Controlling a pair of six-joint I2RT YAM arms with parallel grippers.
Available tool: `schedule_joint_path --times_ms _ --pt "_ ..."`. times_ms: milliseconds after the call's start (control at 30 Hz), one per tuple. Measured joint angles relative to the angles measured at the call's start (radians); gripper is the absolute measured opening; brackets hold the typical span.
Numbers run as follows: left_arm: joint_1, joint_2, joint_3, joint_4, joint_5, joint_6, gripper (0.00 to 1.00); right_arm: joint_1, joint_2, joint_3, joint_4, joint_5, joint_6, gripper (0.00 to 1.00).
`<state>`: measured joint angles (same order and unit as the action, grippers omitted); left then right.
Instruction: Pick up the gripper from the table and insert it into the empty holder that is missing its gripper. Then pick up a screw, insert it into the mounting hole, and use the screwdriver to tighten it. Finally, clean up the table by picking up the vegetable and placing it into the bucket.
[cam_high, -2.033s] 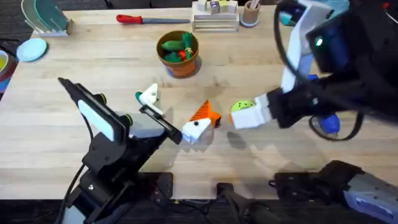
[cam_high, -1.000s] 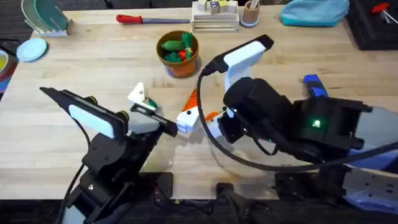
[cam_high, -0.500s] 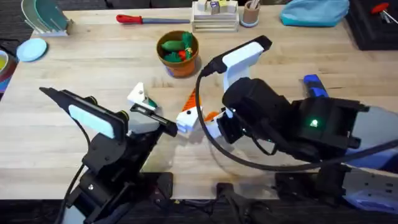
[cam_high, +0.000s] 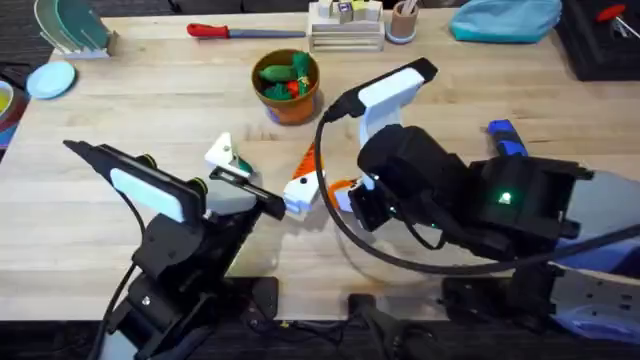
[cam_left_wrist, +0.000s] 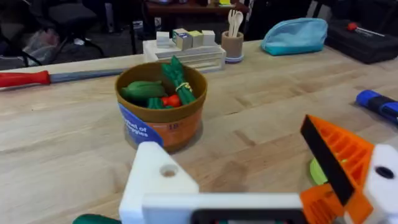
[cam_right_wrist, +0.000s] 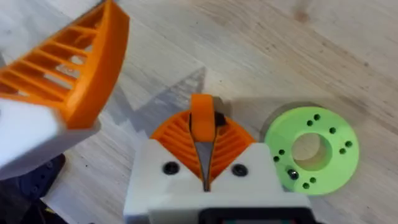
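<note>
The left gripper (cam_high: 290, 195) sits low over the middle of the tabletop (cam_high: 120, 120), its white and orange fingers spread wide with nothing between them. In the left wrist view one white finger (cam_left_wrist: 155, 186) and one orange-padded finger (cam_left_wrist: 339, 158) stand well apart. The right gripper (cam_high: 345, 195) lies just beside the left one, under the bulky dark right arm (cam_high: 460, 200). In the right wrist view its orange pads (cam_right_wrist: 202, 121) hold a small orange piece between them. A round green holder (cam_right_wrist: 311, 149), a flat disc with a ring of small holes, rests on the tabletop just beside the right gripper. The bucket (cam_high: 288, 85) stands upright farther back on the tabletop, near the middle. The vegetable (cam_left_wrist: 143, 91) lies on the tabletop by the left gripper's white finger, and other green and red toy produce is inside the bucket. The screwdriver (cam_high: 505, 138) lies on the tabletop on the right side, partly hidden by the right arm. A red-handled tool (cam_high: 240, 31) lies along the far edge of the tabletop, well apart from both grippers.
</note>
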<state>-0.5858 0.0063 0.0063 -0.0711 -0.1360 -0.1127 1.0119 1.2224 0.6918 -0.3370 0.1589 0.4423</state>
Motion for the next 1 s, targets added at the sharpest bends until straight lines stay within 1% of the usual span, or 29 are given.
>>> schedule_joint_path --times_ms 200,333,467,567,633,767,867,900,1000 --pt "0.000 0.000 0.000 0.000 0.000 0.000 0.993 -0.001 -0.015 0.001 -0.025 -0.003 0.000 0.014" --pt "0.000 0.000 0.000 0.000 0.000 0.000 0.993 -0.037 -0.095 0.021 -0.160 -0.007 0.000 0.012" --pt "0.000 0.000 0.000 0.000 0.007 0.000 0.993 -0.152 -0.202 0.061 -0.271 -0.009 0.000 0.011" --pt "0.000 0.000 0.000 -0.002 0.057 0.000 0.993 -0.278 -0.281 0.078 -0.264 -0.035 0.000 0.010" --pt "0.000 0.000 0.000 -0.003 0.114 0.000 0.993 -0.363 -0.320 0.081 -0.233 -0.089 0.000 0.010" --pt "0.000 0.000 0.000 -0.001 0.244 0.000 0.993 -0.537 -0.348 0.084 -0.176 -0.279 0.000 0.010" --pt "0.000 0.000 0.000 0.004 0.305 0.000 0.993 -0.636 -0.325 0.084 -0.158 -0.430 0.000 0.010" --pt "0.000 0.000 0.000 0.006 0.324 0.000 0.993 -0.668 -0.306 0.083 -0.142 -0.496 0.001 0.010" --pt "0.000 0.000 0.000 0.008 0.371 0.000 0.993 -0.732 -0.236 0.081 -0.086 -0.676 0.003 0.010"
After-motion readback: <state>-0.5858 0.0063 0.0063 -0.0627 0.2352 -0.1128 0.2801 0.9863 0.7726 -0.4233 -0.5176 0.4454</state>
